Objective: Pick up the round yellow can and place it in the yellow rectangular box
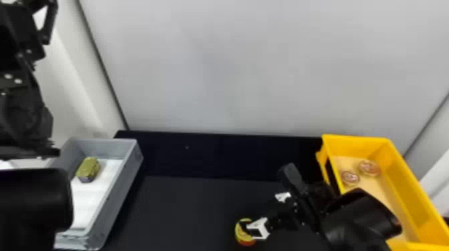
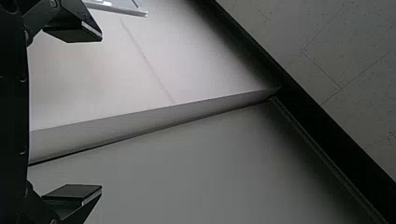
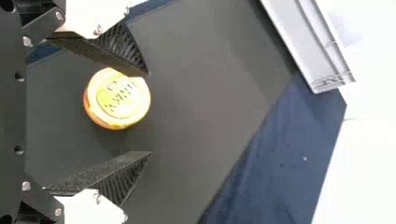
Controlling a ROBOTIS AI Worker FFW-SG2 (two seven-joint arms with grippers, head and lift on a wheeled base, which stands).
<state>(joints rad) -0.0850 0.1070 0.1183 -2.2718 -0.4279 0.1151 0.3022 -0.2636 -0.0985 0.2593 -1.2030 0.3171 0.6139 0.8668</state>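
Note:
The round yellow can [image 1: 243,232] stands on the dark table near the front of the head view, right of centre. My right gripper [image 1: 267,213] is over it, partly covering the can. In the right wrist view, the can [image 3: 119,99] lies between the spread fingers of my right gripper [image 3: 149,113], close to one finger and with a gap to the other. The yellow rectangular box [image 1: 406,180] is at the right, partly hidden by the right arm. My left gripper [image 1: 30,152] is parked high at the left; in the left wrist view the left gripper [image 2: 102,112] is open and holds nothing.
A grey box [image 1: 128,167] with a green-yellow block [image 1: 88,169] in it stands at the left. Two round clear-and-red items [image 1: 369,168] lie inside the yellow box. A pale wall [image 1: 234,66] rises behind the table.

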